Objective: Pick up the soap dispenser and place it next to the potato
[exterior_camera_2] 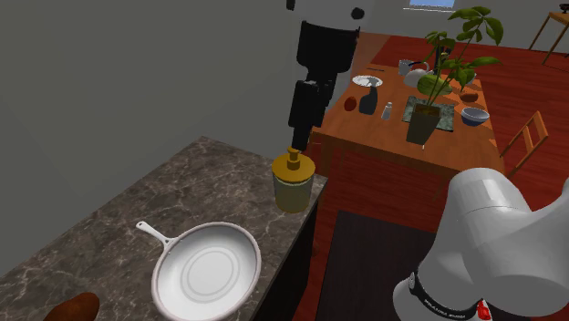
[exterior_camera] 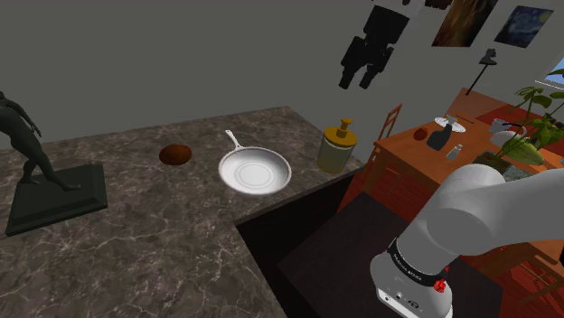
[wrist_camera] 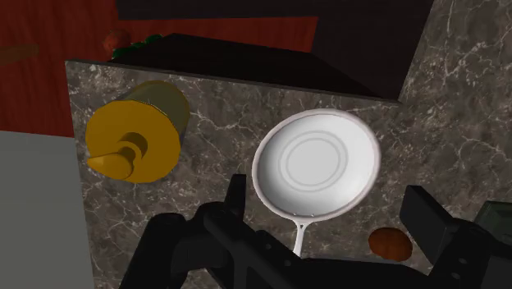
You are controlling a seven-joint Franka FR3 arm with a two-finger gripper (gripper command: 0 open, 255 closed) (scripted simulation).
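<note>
Counter (exterior_camera: 181, 244), dark marbled stone, checked across the shoulder view from left to right.

1. One statue (exterior_camera: 36, 163): a dark figure on a slab base, at the far left.
2. One potato (exterior_camera: 175, 154): reddish-brown, lying near the wall, well apart from the statue.
3. One pan (exterior_camera: 255, 170): white and round, with its handle toward the wall. It sits just right of the potato and does not touch it.
4. One dispenser (exterior_camera: 337, 147): at the counter's right-hand end, near the edge. It is close beside the pan but clear of it, so the pan lies between it and the potato.

Dispenser, appearance: a squat round body in dull olive-yellow, with a mustard top and a short pump head on a neck. It stands upright, its long axis vertical. In the wrist view, seen from overhead, the dispenser (wrist_camera: 135, 144) has its nozzle pointing away from the pan (wrist_camera: 316, 164) (roughly toward the grey wall).

One gripper (exterior_camera: 359, 79): black, hanging high over the counter's right end, well above the dispenser and touching nothing. Its fingers (wrist_camera: 427, 215) are spread wide with nothing between them. The pan and the potato (wrist_camera: 389, 243) lie far below on the counter.
</note>
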